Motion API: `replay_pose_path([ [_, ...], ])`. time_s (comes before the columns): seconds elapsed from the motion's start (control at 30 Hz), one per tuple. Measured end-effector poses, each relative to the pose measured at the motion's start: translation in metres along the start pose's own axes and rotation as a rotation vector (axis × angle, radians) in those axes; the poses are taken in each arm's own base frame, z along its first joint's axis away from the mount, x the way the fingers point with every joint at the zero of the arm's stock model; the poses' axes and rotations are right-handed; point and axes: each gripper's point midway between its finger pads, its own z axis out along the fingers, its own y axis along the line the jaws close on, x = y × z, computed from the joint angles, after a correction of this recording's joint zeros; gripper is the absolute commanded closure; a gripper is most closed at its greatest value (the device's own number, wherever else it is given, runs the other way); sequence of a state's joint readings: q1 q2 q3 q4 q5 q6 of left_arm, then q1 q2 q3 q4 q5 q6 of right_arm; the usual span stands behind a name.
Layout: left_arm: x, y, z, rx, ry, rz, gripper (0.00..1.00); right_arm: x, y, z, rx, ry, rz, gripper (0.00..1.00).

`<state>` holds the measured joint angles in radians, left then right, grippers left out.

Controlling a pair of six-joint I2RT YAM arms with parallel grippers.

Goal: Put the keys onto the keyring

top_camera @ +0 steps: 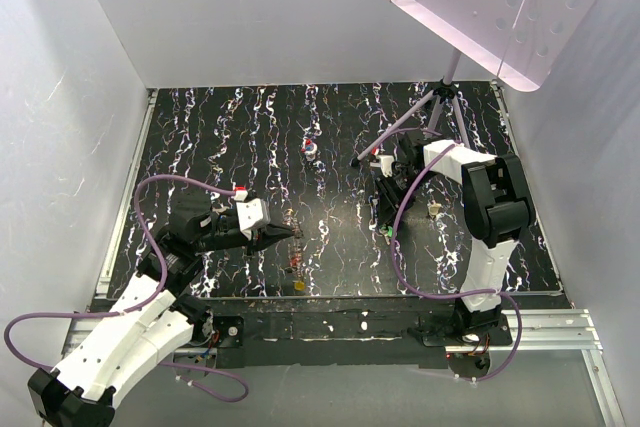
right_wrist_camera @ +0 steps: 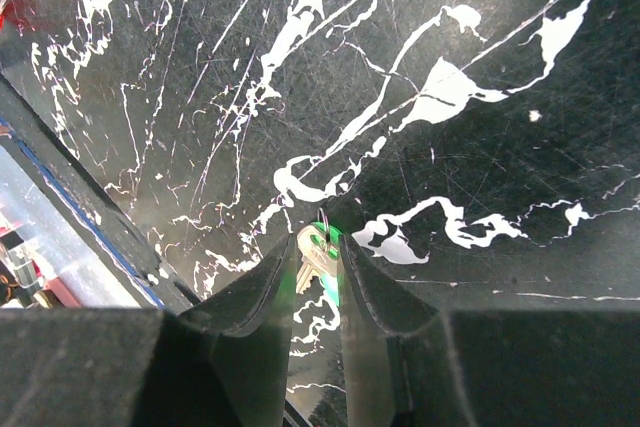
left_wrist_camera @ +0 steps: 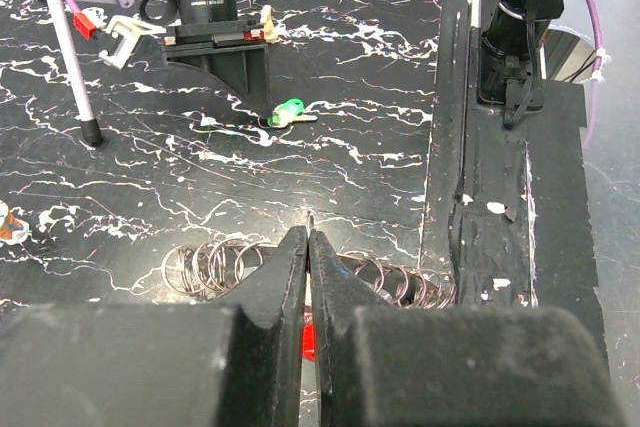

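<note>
So my left gripper (left_wrist_camera: pixel 308 247) is pinched closed on the keyring (left_wrist_camera: pixel 205 269), which looks like a row of grey loops held up above the counter (left_wrist_camera: pixel 380 67), with a red key (left_wrist_camera: pixel 308 337) peeking out underneath. My right gripper (right_wrist_camera: pixel 317 243) is narrow with the green key (right_wrist_camera: pixel 312 263) showing between its tips, over on the right side; can't tell if it's actually pinched.
</note>
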<state>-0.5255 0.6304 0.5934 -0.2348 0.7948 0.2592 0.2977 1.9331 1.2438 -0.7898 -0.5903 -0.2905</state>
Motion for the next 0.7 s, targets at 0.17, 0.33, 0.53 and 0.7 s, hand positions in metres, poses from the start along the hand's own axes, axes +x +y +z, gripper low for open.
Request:
replay_pose_path([
  [0.17,0.0002,-0.0002,0.0001,0.002,0.000,-0.001,1.00,0.0003,0.0017,0.0013,-0.002,0.005,-0.004,0.70],
  [0.33,0.0000,-0.0008,0.0002,0.005,-0.001,-0.001,1.00,0.0002,0.0035,0.0034,-0.004,0.011,-0.010,0.71],
  [0.53,0.0001,-0.0009,0.0003,0.006,0.000,-0.002,1.00,0.0006,0.0046,0.0041,-0.004,0.015,-0.012,0.74],
  [0.7,0.0001,-0.0010,0.0003,0.007,0.000,-0.002,1.00,0.0009,0.0040,0.0042,-0.001,0.016,-0.011,0.75],
])
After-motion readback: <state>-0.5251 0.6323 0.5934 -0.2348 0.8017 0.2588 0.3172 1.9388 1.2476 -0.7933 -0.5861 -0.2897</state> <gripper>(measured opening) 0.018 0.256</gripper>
